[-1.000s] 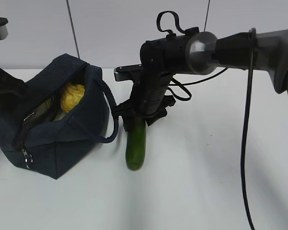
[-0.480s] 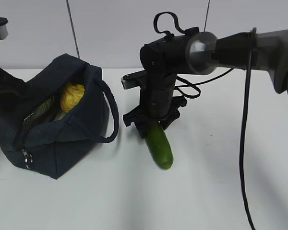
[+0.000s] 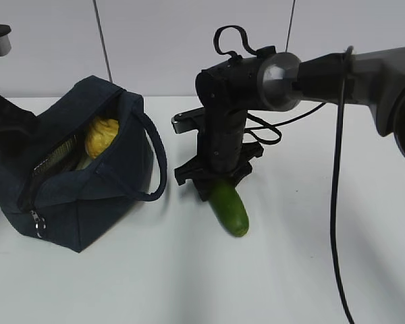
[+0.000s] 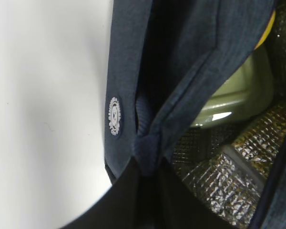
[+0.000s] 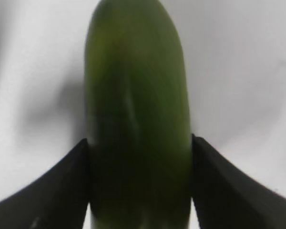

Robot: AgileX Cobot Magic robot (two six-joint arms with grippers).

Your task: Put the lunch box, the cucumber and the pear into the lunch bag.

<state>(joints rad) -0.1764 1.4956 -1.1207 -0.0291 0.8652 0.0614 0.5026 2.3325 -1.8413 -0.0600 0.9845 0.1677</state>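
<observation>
On your white table, right gripper clamped on smooth dark green cucumber, left gripper pinching open navy fabric lunch bag, yellow pear and sage-lidded lunch box inside.

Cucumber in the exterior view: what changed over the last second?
The right pincer turned at the wrist, swinging the cucumber from hanging straight down to slanting down-right; its free end moved right. It is clamped between both fingers in the right wrist view. Unchanged: the lunch bag stands open with the pear and the lunch box inside, and the left pincer pinches the bag's rim.
</observation>
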